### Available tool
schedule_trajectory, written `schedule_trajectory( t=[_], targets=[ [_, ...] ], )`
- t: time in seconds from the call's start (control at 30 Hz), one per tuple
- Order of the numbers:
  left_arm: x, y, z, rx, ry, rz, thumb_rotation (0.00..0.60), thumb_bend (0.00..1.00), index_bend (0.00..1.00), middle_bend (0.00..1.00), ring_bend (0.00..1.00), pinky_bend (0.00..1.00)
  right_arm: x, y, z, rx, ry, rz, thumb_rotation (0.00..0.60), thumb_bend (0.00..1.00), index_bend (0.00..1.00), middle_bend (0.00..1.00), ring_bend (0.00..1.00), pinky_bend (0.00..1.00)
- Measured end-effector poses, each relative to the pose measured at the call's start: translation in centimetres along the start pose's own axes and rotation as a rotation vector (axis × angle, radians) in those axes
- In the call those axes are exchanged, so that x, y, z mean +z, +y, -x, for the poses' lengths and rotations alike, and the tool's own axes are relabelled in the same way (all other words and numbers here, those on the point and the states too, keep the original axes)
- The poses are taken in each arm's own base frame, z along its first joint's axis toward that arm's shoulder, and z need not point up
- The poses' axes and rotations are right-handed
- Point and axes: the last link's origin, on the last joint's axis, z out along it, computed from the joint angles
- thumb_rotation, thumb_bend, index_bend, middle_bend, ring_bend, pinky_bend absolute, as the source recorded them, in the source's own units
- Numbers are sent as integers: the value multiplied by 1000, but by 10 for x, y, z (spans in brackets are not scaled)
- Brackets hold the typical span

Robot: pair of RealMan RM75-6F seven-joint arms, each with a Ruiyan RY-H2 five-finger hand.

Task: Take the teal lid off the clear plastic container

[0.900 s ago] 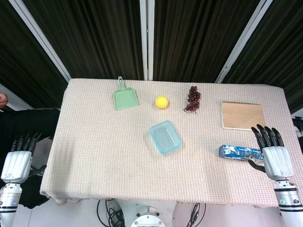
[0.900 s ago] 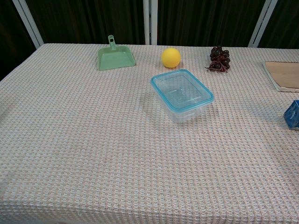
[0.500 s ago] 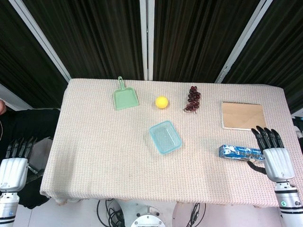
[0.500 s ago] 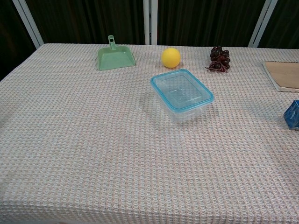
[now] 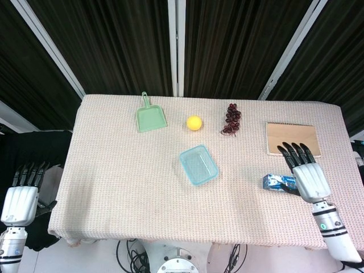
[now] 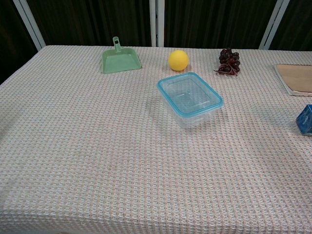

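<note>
The clear plastic container (image 6: 194, 117) stands near the middle of the table with its teal lid (image 5: 199, 165) (image 6: 189, 94) seated on top. My right hand (image 5: 303, 173) hovers over the table's right side, fingers spread and holding nothing, well to the right of the container. My left hand (image 5: 21, 195) hangs off the table's left edge, fingers extended and empty. Neither hand appears in the chest view.
A green dustpan (image 5: 150, 118), a yellow ball (image 5: 194, 123) and a bunch of dark grapes (image 5: 232, 118) lie along the far side. A brown board (image 5: 291, 138) and a blue packet (image 5: 276, 182) sit at the right, the packet partly under my right hand.
My right hand has moved left and inward over the table, now covering part of the blue packet. The left hand shifted slightly. The container has not moved.
</note>
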Motion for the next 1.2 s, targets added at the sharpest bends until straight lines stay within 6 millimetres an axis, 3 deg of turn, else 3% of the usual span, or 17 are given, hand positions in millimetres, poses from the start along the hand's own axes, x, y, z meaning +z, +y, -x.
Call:
schedule_trajectory(
  t=[0.3,0.6,0.83,1.2],
  targets=[
    [1,0,2,-5,-18,-12,600,0,70,67,0,0,84,-41,32,-19,-36,-156,600,12,0,37,0,0],
    [2,-1,2,-10,-22,-17,600,0,74,67,0,0,139,-97,68,-36,-89,-301,600,12,0,22,0,0],
    [2,-3,4,-17,-31,-26,600,0,76,67,0,0,154,-138,88,-35,-116,-409,600,10,0,20,0,0],
    [1,-7,10,-34,-37,-32,600,0,94,67,0,0,149,-219,94,73,-150,-626,600,0,0,31,0,0]
  ],
)
